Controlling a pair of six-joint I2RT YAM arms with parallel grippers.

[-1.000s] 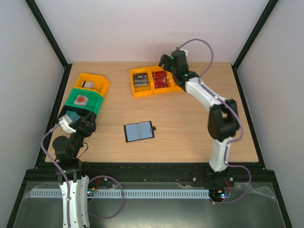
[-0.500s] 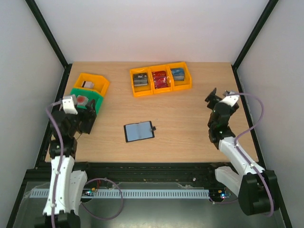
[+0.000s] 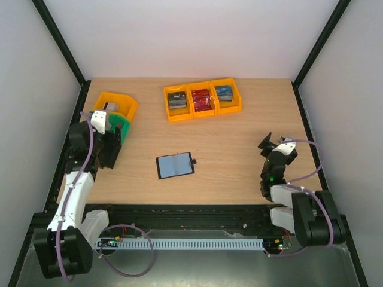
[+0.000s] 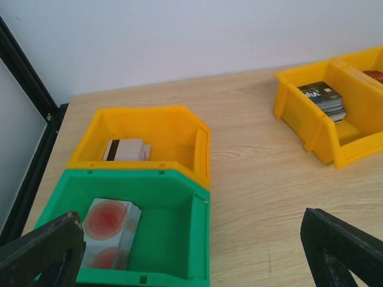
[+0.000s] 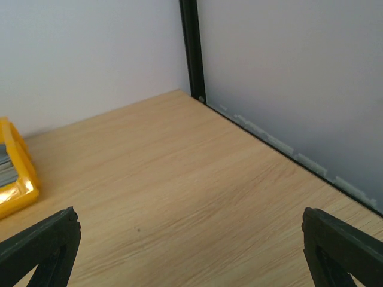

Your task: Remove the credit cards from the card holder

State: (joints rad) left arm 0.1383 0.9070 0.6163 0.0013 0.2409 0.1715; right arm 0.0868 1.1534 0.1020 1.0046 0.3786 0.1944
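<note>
The small black leather-like folding card holder (image 3: 175,165) lies open on the pale wooden table (image 3: 239,149), its grey-blue inside facing up and its snap tab pointing right. It is roughly midway between the two arms and well apart from both. Whether any card sits in its pockets I cannot tell.

The left gripper (image 3: 115,143) hangs at the table's left side, jaws spread wide and holding nothing. It faces a green plastic bin (image 4: 137,175) with a yellow plastic bin (image 4: 202,149) touching behind it, each holding a small stack of cards. The left arm is bent, its forearm reaching forward over the table.

The right gripper (image 3: 267,142) is likewise wide open and empty near the right edge, on an arm folded low. Stacks of thin plastic credit cards (image 3: 202,100), grey, red and blue, sit in a three-compartment orange plastic bin (image 3: 203,113) at the far side.
</note>
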